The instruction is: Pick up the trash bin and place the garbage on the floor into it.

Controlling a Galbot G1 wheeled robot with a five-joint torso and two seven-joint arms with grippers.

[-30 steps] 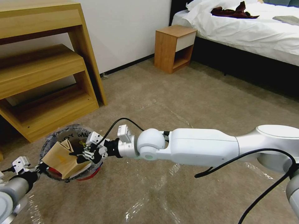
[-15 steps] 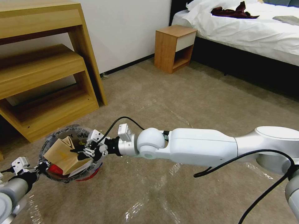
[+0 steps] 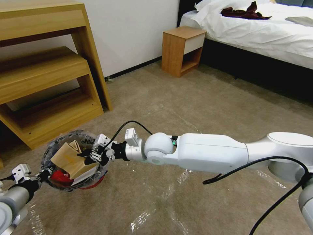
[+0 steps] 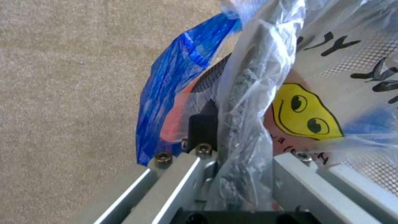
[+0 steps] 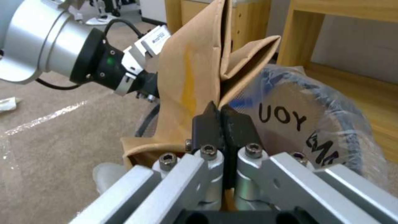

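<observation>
Head view, near to far. The floor [image 3: 182,107], beige short carpet crossed by shiny tape strips [image 3: 143,218], fills the foreground.

At lower left the left gripper [image 3: 45,172] is clamped on the near rim of the bin [image 3: 93,181]; in the left wrist view its fingers [image 4: 203,127] press the clear liner [image 4: 248,93] against the rim. The bin's red base shows just above the carpet.

The right arm reaches across from the right, and the right gripper [image 3: 85,154] sits over the bin's mouth. In the right wrist view its black fingertips [image 5: 238,123] are closed tight on a fold of a crumpled brown paper bag [image 5: 191,77]. The bag [image 3: 71,159] lies tilted inside the bin, its upper part standing above the rim. Something red [image 3: 60,176] lies beneath it. Black lettering [image 5: 284,117] marks the bin's wall behind the liner.

Behind the bin stands a wooden shelf unit [image 3: 45,75] against the white wall [image 3: 130,32]. Farther right are a small wooden nightstand [image 3: 182,49] and a bed [image 3: 260,32] with white sheets, on which a dark red cloth [image 3: 244,12] lies.
</observation>
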